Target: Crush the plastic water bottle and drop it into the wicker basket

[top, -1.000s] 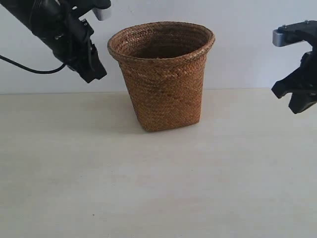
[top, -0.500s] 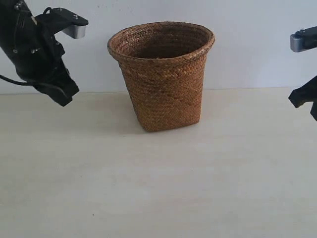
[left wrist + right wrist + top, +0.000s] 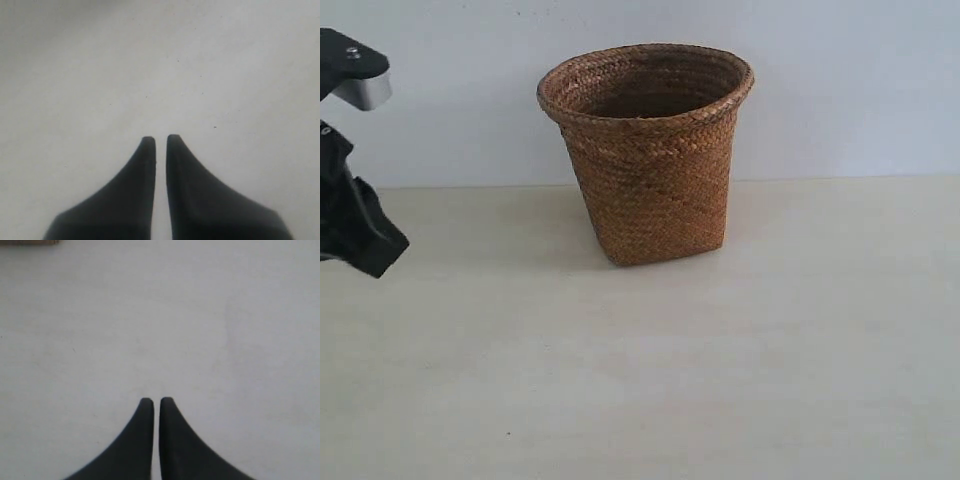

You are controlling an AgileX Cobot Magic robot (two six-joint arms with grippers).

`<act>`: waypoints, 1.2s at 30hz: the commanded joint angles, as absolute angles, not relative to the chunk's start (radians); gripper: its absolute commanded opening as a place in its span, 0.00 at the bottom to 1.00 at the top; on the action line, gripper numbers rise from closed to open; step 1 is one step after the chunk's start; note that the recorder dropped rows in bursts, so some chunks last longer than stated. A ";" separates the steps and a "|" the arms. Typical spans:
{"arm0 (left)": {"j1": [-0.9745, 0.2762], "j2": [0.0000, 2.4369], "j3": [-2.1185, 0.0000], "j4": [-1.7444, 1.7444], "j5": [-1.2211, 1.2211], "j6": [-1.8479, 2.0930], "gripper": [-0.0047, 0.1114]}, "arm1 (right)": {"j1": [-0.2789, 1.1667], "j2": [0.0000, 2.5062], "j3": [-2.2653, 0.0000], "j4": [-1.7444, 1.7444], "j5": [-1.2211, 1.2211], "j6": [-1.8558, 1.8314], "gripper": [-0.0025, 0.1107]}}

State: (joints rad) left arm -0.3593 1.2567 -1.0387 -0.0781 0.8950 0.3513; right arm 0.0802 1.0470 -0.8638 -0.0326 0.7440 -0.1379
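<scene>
Bottle: not in any of my views, so I cannot say where it lies or how its long axis runs. It may be down in the basket, whose walls hide the inside from me.
Basket [image 3: 650,200]: upright on the desk [image 3: 740,380], mid-scene, mouth upward; its floor not visible.
Left hand [image 3: 160,142]: closed to a thin slit, holding nothing; over bare desk, well left of the basket.
Right hand [image 3: 156,404]: closed likewise, empty; outside my exterior view.
Nearer arm: cannot tell, with no bottle to measure from.
Cut off: part of the left hand, by the exterior view's edge; a brown sliver at the edge of the right hand's wrist view is probably the basket.
</scene>
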 commanded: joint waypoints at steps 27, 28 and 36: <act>-0.359 0.216 -0.197 -0.362 0.135 0.306 0.08 | 0.080 0.032 -0.203 -0.035 0.266 0.010 0.02; -0.359 0.216 -0.194 -0.362 0.125 0.306 0.08 | 0.080 0.032 -0.196 -0.035 0.263 0.010 0.02; -0.359 0.216 -0.194 -0.362 0.127 0.306 0.08 | 0.080 0.032 -0.189 -0.030 0.263 0.022 0.02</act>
State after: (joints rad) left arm -0.3593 0.2216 -0.2007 -0.3506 0.1415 0.3085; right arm 0.0802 0.0390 -0.1939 -0.0249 0.2719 0.0185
